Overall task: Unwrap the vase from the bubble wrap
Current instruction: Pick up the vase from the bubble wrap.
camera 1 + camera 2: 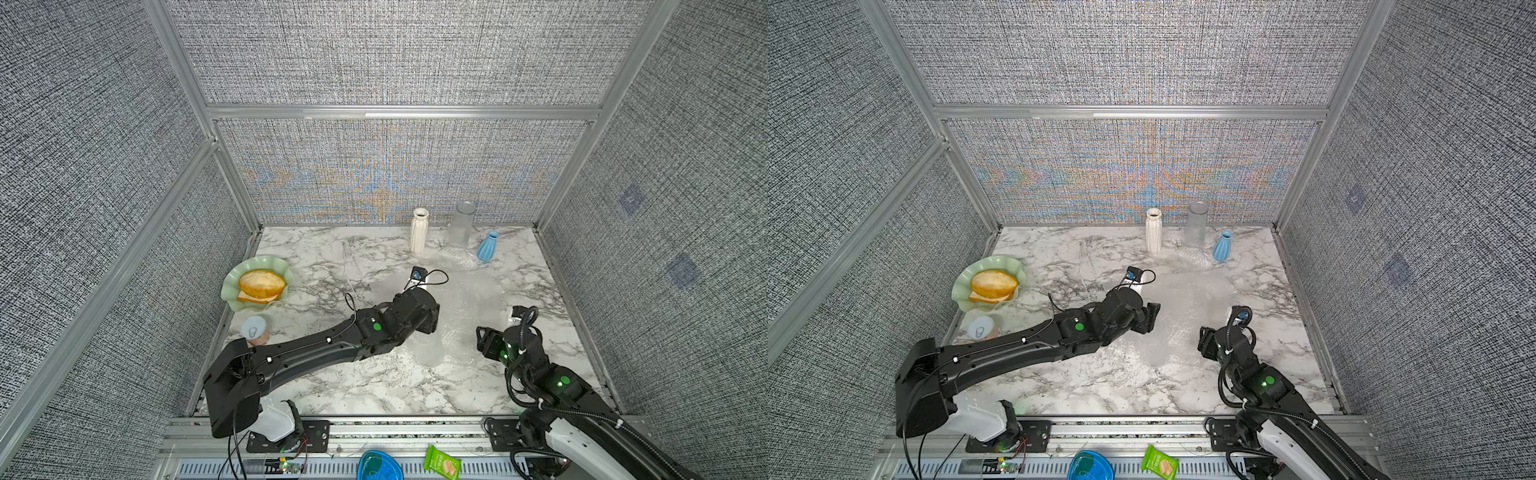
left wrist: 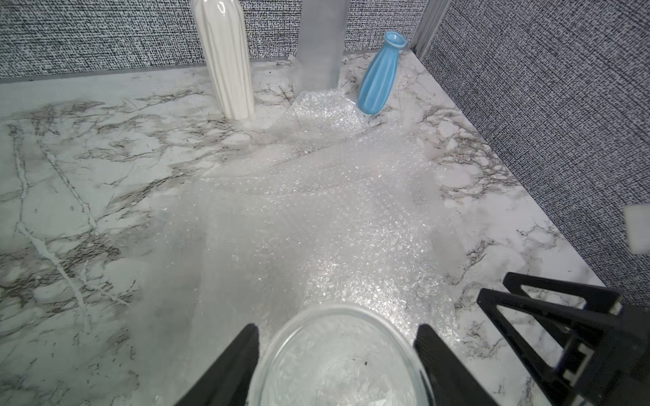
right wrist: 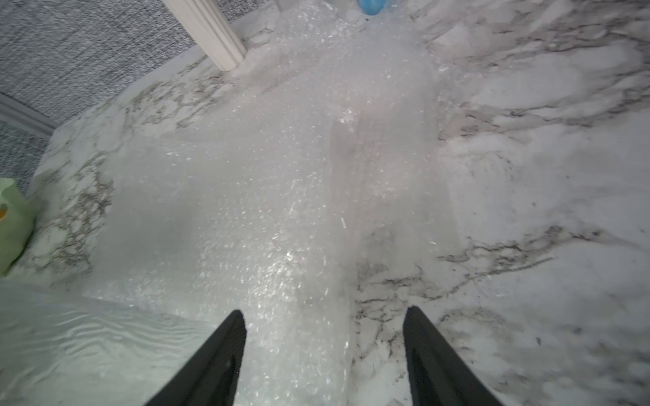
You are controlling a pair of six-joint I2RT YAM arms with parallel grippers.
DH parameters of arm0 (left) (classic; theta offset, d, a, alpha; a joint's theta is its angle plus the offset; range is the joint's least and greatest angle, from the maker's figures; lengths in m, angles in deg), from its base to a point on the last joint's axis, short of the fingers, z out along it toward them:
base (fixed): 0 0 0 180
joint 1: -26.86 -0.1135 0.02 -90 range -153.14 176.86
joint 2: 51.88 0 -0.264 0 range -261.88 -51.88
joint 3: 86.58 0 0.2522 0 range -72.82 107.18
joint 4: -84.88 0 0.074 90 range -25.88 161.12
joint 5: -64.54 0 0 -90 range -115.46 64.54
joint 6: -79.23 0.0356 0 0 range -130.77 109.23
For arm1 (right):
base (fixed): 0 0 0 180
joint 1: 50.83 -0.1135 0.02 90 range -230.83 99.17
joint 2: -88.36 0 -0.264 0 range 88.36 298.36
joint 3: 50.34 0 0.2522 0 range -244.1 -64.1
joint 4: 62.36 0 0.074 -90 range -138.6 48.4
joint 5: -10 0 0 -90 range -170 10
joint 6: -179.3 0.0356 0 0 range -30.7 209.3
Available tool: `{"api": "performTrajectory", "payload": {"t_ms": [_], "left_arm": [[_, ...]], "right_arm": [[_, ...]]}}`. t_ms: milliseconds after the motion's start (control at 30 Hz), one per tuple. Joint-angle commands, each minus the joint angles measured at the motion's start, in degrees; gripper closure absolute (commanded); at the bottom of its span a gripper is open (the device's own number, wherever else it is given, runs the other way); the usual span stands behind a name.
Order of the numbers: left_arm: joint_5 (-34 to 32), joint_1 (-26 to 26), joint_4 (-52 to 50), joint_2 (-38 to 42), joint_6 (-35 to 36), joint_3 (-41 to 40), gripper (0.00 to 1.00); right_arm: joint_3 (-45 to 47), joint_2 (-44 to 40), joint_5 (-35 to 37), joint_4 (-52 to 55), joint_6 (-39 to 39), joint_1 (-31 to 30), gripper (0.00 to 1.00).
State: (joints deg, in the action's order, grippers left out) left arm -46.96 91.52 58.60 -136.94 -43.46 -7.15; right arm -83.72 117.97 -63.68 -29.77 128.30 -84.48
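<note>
Marble-patterned worktop (image 1: 332, 386), two arms in.

- Bubble wrap (image 1: 465, 299): clear, crinkly sheeting spread flat over the middle and right of the worktop. It runs from the near-centre to the far edge. Its far end lies between a white ribbed ceramic vase (image 1: 419, 230) and a small blue ribbed vase (image 1: 487, 246), reaching the foot of a tall frosted glass cylinder (image 1: 461, 224).
- Clear glass vase (image 2: 339, 355): upright at the near end of the sheet, mouth bare, no wrap round it that I can make out. Hard to pick out against the plastic in both top views.
- Left claw (image 2: 337, 327): clenched on the clear glass vase, one black finger against each side of the rim. The left wrist view looks straight down into the mouth.
- Right claw (image 3: 324, 311): released, fingers well apart, nothing between them. It hangs low over the right-hand edge of the sheet, just right of the glass vase.
- Left side: pale green scalloped plate (image 1: 232, 286) carrying a bread roll (image 1: 262, 284). Near it stands a small can with a pull-tab lid (image 1: 254, 330).
</note>
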Motion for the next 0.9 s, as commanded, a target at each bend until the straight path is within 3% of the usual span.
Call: {"api": "performTrajectory", "payload": {"t_ms": [0,133,267,633,867], "left_arm": [[-2.18,0.93,4.50,-0.29,1.88,0.40,0.47],[-3.20,2.34,5.10,-0.75,3.77,0.46,0.46],[-2.62,3.01,6.33,-0.81,5.90,0.25,0.46],[1.32,3.12,14.88,3.98,17.48,-5.24,0.47],[3.83,3.10,17.44,4.87,19.82,-7.53,0.46]], "right_arm": [[3.23,-4.26,-9.47,-9.57,-7.68,-0.43,0.32],[6.50,-9.74,-12.38,-14.07,-12.90,-1.93,0.27],[9.76,-9.82,-14.86,-21.94,-16.97,-5.58,0.23],[14.65,2.21,-11.87,-43.38,-30.89,-17.17,0.21],[18.12,10.38,-8.66,-61.26,-40.01,-21.50,0.16]]}}
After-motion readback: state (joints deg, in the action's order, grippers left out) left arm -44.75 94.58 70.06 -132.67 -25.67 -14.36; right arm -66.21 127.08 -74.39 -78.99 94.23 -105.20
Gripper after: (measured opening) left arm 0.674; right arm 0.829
